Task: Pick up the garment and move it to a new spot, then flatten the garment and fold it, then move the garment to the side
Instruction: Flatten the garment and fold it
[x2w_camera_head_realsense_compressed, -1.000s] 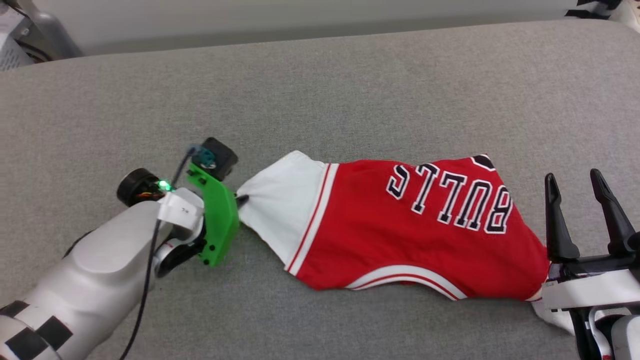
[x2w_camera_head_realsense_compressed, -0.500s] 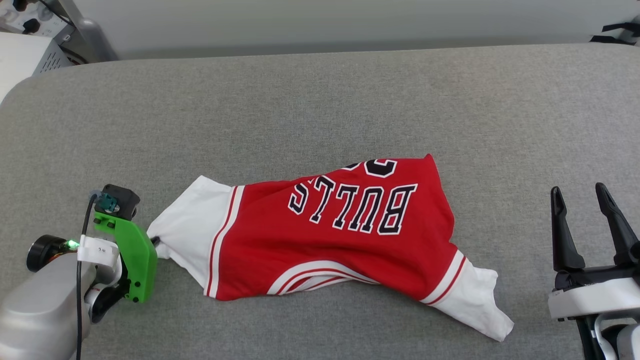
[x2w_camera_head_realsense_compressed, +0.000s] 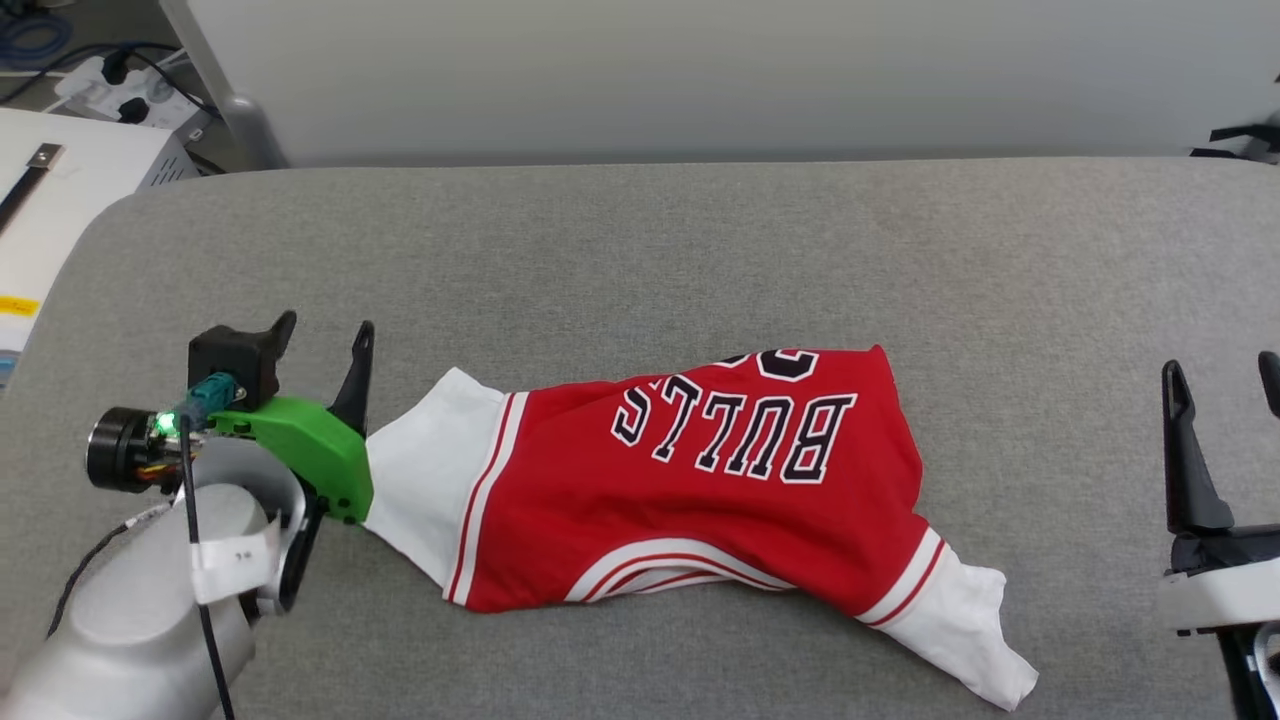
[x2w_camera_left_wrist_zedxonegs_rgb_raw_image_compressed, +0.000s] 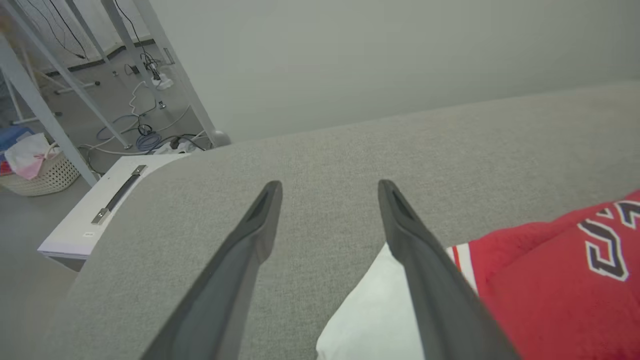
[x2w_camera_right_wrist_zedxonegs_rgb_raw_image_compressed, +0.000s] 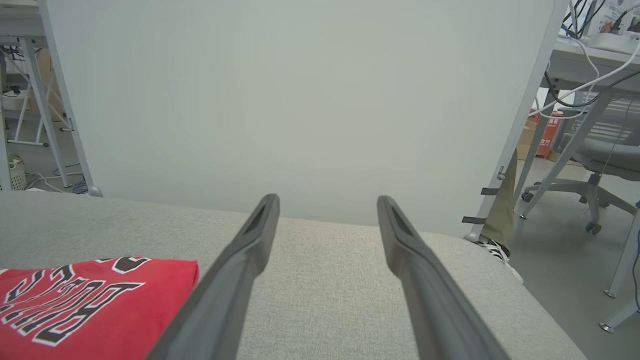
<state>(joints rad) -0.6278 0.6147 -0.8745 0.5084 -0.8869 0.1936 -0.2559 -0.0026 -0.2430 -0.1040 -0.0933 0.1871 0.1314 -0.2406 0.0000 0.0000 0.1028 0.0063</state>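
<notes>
The garment (x2w_camera_head_realsense_compressed: 700, 480), a red jersey with white sleeves and an upside-down "BULLS" print, lies crumpled across the middle of the grey table (x2w_camera_head_realsense_compressed: 640, 250). My left gripper (x2w_camera_head_realsense_compressed: 325, 340) stands open just left of the garment's white sleeve (x2w_camera_head_realsense_compressed: 420, 490), with nothing between its fingers. In the left wrist view the gripper (x2w_camera_left_wrist_zedxonegs_rgb_raw_image_compressed: 328, 186) is open over bare table, and its right finger (x2w_camera_left_wrist_zedxonegs_rgb_raw_image_compressed: 425, 280) crosses in front of the sleeve (x2w_camera_left_wrist_zedxonegs_rgb_raw_image_compressed: 370, 315). My right gripper (x2w_camera_head_realsense_compressed: 1222, 375) is open at the right edge, apart from the garment. Its wrist view shows the open gripper (x2w_camera_right_wrist_zedxonegs_rgb_raw_image_compressed: 326, 200) and the red print (x2w_camera_right_wrist_zedxonegs_rgb_raw_image_compressed: 90, 300) at lower left.
A white cabinet (x2w_camera_head_realsense_compressed: 60, 200) stands off the table's rounded left corner. A pale partition (x2w_camera_right_wrist_zedxonegs_rgb_raw_image_compressed: 300, 100) runs behind the far edge. Cables and a basket (x2w_camera_left_wrist_zedxonegs_rgb_raw_image_compressed: 30, 165) lie on the floor at left. An office chair (x2w_camera_right_wrist_zedxonegs_rgb_raw_image_compressed: 600, 155) and a person's leg (x2w_camera_right_wrist_zedxonegs_rgb_raw_image_compressed: 495, 225) are at right.
My left gripper, shut on the white sleeve before, has opened and let it go, fingers now pointing up the view. The garment was dragged left, away from the right gripper. The camera shifted.
</notes>
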